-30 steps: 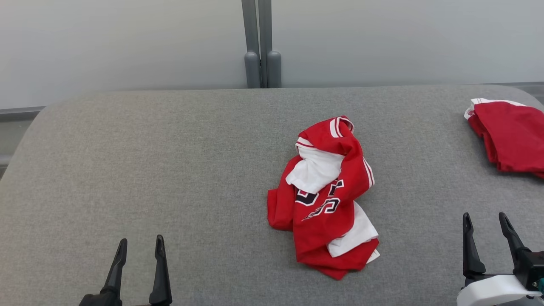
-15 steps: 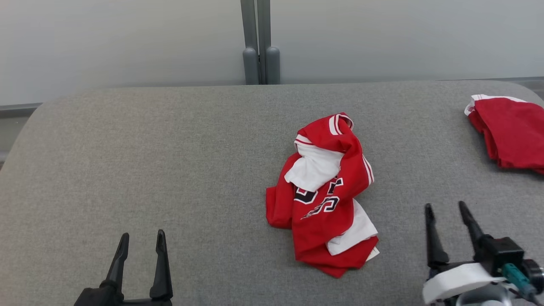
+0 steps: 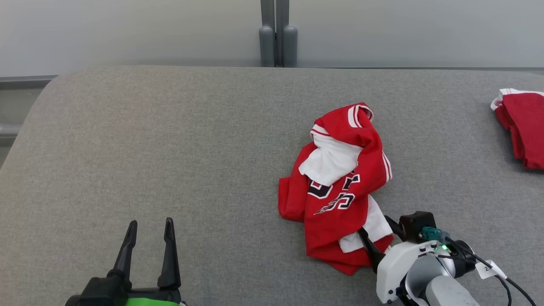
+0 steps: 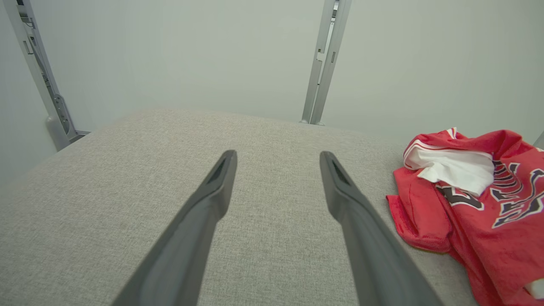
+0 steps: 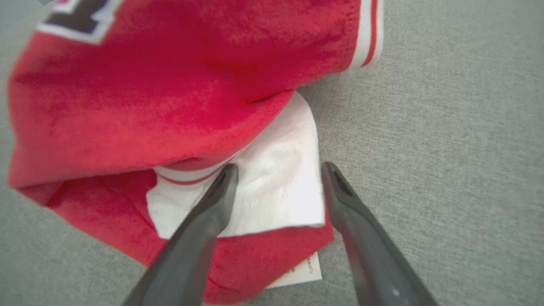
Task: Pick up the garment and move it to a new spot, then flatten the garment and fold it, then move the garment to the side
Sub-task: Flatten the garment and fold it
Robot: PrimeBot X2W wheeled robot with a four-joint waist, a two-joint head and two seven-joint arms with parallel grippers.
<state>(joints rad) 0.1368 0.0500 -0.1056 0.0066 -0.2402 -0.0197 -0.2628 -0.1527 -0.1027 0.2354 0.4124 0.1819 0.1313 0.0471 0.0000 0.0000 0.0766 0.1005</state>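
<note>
The garment (image 3: 340,187) is a red jersey with white panels and dark lettering, lying crumpled right of the middle of the grey padded table (image 3: 170,148). My right gripper (image 3: 378,229) is at the garment's near right corner, open. In the right wrist view my right gripper (image 5: 280,168) has its two fingers on either side of a white flap (image 5: 272,199) of the garment (image 5: 170,93), with nothing clamped. My left gripper (image 3: 151,223) stands open over bare table at the lower left, well apart from the cloth. In the left wrist view my left gripper (image 4: 277,157) is empty, and the garment (image 4: 467,187) lies to its right.
A second red and white garment (image 3: 525,127) lies folded at the table's far right edge. A grey post (image 3: 278,34) rises against the pale wall behind the table. Bare grey surface spreads over the table's left half.
My right gripper has moved left and forward from open table onto the garment's near right corner. The head camera has shifted a little. My left gripper has hardly moved.
</note>
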